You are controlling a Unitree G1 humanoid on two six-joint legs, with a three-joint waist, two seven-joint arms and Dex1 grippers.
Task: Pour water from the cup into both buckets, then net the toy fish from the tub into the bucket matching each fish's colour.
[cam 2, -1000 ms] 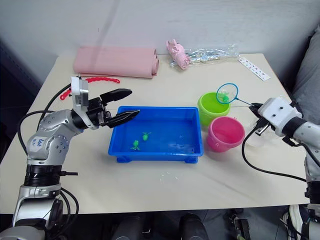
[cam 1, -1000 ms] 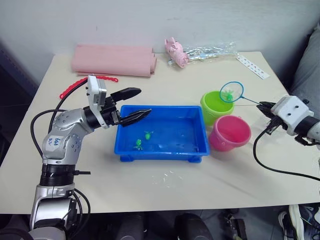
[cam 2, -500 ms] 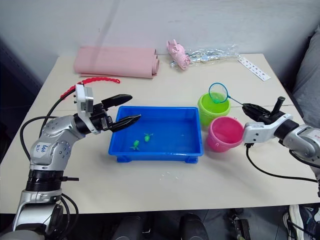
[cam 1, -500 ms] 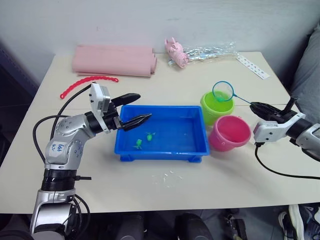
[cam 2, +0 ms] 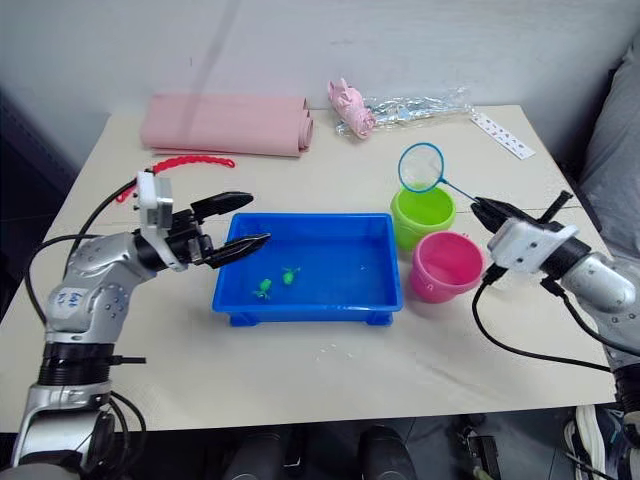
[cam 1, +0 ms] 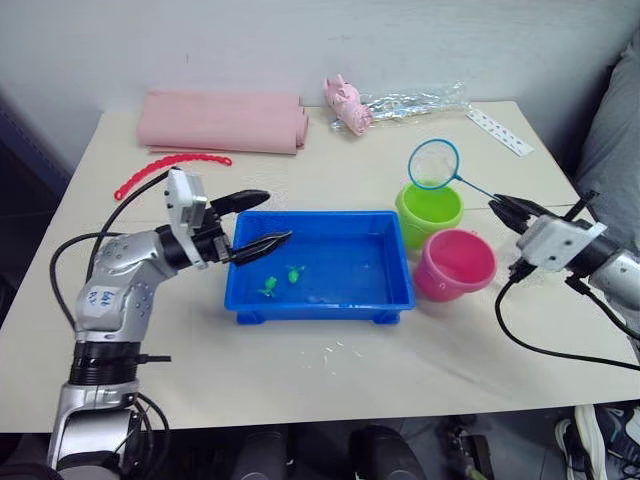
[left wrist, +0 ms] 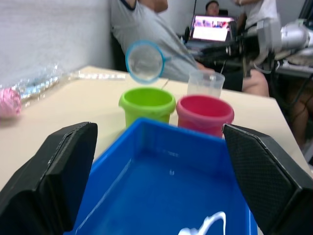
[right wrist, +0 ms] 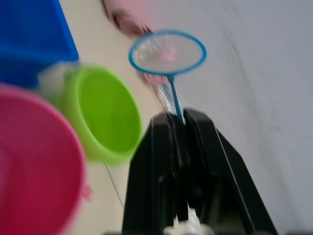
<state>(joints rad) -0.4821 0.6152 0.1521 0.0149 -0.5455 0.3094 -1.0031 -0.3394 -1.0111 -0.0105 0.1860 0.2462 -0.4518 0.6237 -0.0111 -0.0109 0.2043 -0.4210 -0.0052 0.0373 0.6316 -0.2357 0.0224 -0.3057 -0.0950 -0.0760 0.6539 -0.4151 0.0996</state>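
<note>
right gripper (cam 2: 481, 208) clamps net (cam 2: 421, 167) handle, hoop above green bucket (cam 2: 422, 215); two green fish (cam 2: 274, 283) in tub (cam 2: 306, 269).

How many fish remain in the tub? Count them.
2. Both green, in the tub: one fish nearer the left gripper, another fish just beside it. More may be hidden by glare.

table (cam 1: 400, 380): pale beige, rounded corners | wall (cam 1: 250, 40): plain light grey-white behind it | floor: dark beneath | laptop (left wrist: 212, 28): screen lit, beside seated people (left wrist: 146, 24)
</note>
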